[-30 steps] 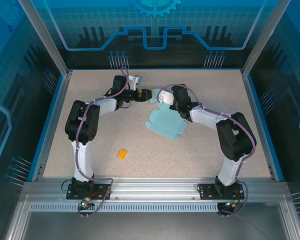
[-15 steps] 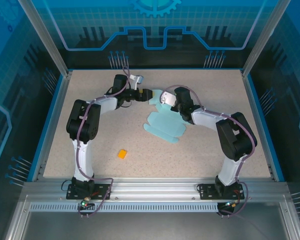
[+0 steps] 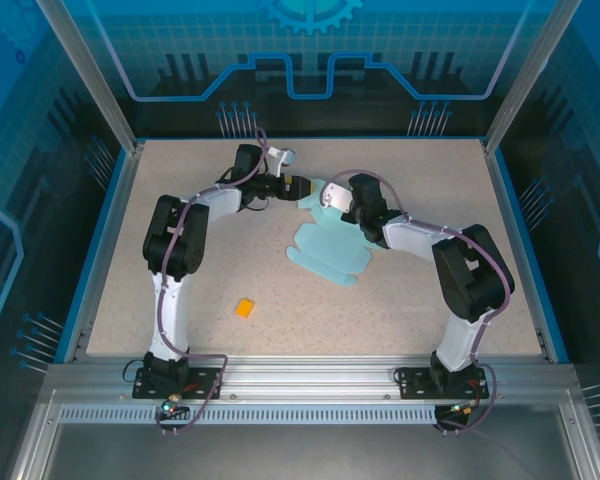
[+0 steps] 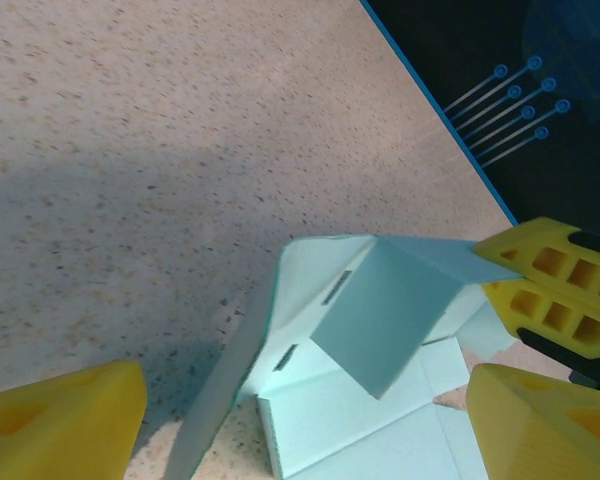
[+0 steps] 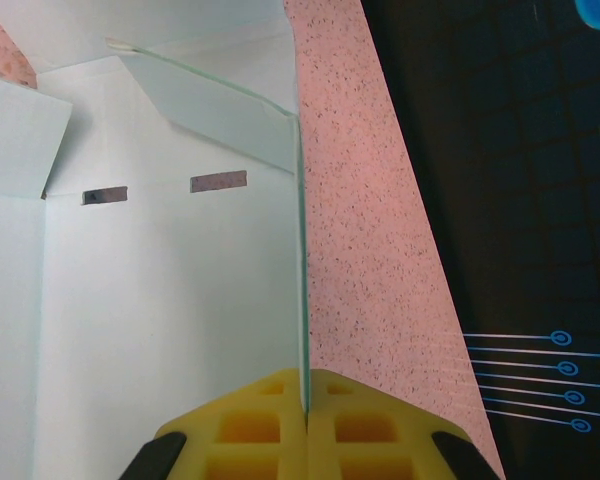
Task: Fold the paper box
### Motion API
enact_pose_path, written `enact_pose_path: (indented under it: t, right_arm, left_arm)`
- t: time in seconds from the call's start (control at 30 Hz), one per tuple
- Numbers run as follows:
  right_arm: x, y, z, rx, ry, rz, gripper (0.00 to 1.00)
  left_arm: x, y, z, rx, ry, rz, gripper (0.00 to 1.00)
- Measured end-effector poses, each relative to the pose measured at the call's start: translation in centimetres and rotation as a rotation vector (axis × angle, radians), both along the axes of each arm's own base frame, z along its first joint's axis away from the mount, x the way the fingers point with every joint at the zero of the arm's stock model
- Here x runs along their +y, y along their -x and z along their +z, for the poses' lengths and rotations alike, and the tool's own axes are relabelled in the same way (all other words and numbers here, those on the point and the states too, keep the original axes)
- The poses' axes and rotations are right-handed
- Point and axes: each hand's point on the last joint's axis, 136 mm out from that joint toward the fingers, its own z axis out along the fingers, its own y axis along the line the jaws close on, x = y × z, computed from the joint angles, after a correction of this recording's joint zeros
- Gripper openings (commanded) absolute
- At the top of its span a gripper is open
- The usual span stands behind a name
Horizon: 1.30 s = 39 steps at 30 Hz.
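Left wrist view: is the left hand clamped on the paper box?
No, the left hand is wide open, its yellow fingers standing far apart on either side of the paper box.

On table (image 3: 440, 180) centre: paper box (image 3: 327, 247); block (image 3: 244, 308) near-left, well apart.
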Motion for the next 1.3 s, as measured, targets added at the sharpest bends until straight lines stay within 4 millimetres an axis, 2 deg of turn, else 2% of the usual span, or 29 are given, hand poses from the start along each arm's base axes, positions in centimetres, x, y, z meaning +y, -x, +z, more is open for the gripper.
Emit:
enact_pose_path:
  t: [0.17,0.37,0.67,0.83,1.13,1.3]
  right_arm:
    - [0.0,0.0,0.0,0.001,-0.005,-0.004,0.0]
    - [0.0,0.0,0.0,0.001,-0.008,-0.006,0.0]
    - [0.0,0.0,0.0,0.002,-0.009,-0.006,0.0]
    - [0.0,0.0,0.0,0.005,-0.014,-0.01,0.0]
    - [0.0,0.0,0.0,0.01,-0.023,-0.017,0.0]
    - [-0.1,0.1,-0.1,0.013,-0.021,-0.02,0.0]
  left_arm:
    - [-1.3,1.0,0.3,0.001,0.015,-0.051,0.85]
    - [-1.7,1.4,0.3,-0.005,0.014,-0.073,0.85]
    - [-1.7,-0.2,-0.8,-0.007,-0.004,-0.044,0.88]
    - [-1.8,-0.1,-1.5,0.01,-0.004,-0.05,0.87]
    - [-2.7,0.6,0.1,-0.002,0.048,-0.123,0.87]
    - [-2.7,1.0,0.0,0.013,0.053,-0.138,0.85]
